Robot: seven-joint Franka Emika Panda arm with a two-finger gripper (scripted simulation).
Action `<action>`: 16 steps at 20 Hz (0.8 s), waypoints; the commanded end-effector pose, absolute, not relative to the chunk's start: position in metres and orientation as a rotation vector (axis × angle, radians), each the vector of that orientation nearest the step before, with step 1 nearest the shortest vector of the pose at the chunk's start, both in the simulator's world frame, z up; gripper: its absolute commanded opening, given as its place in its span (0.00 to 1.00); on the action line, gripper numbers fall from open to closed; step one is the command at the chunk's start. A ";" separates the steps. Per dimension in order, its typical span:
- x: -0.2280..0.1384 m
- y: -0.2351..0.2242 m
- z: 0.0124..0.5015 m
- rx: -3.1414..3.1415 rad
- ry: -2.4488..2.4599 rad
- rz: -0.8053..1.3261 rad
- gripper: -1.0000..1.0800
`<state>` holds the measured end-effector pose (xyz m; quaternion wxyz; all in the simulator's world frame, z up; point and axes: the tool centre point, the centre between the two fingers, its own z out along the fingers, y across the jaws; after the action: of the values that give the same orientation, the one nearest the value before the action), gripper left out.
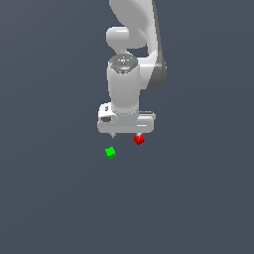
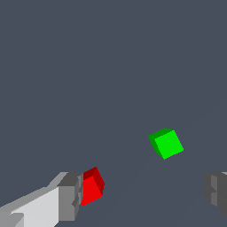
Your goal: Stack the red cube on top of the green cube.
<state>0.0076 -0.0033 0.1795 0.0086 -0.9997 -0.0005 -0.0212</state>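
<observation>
The red cube [image 1: 139,140] lies on the dark grey floor, just below the fingertip on the exterior view's right. The green cube [image 1: 110,153] sits a short way off on the floor, towards the exterior view's left and nearer the camera. My white gripper [image 1: 126,134] hangs low over the floor, open wide and holding nothing. In the wrist view the red cube [image 2: 92,187] is right beside the inner face of one finger [image 2: 68,197]; I cannot tell whether they touch. The green cube [image 2: 166,143] shows beyond the gripper [image 2: 142,193], apart from both fingers.
The plain dark grey floor [image 1: 59,198] stretches all around. The white arm [image 1: 131,44] rises from the gripper towards the back of the exterior view.
</observation>
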 end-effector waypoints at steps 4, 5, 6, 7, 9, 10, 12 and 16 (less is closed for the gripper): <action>0.006 -0.001 0.177 -3.124 -0.017 -0.065 0.96; 0.005 0.000 0.175 -3.124 -0.029 -0.064 0.96; 0.004 0.002 0.173 -3.124 -0.044 -0.062 0.96; 0.002 0.004 0.170 -3.124 -0.063 -0.061 0.96; -0.003 0.010 0.163 -3.124 -0.110 -0.056 0.96; -0.006 0.014 0.159 -3.123 -0.138 -0.054 0.96; -0.013 0.021 0.149 -3.121 -0.206 -0.048 0.96; -0.034 0.040 0.123 -3.109 -0.376 -0.032 0.96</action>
<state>-0.0253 0.0325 0.1332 0.0055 -0.9950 -0.0988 -0.0126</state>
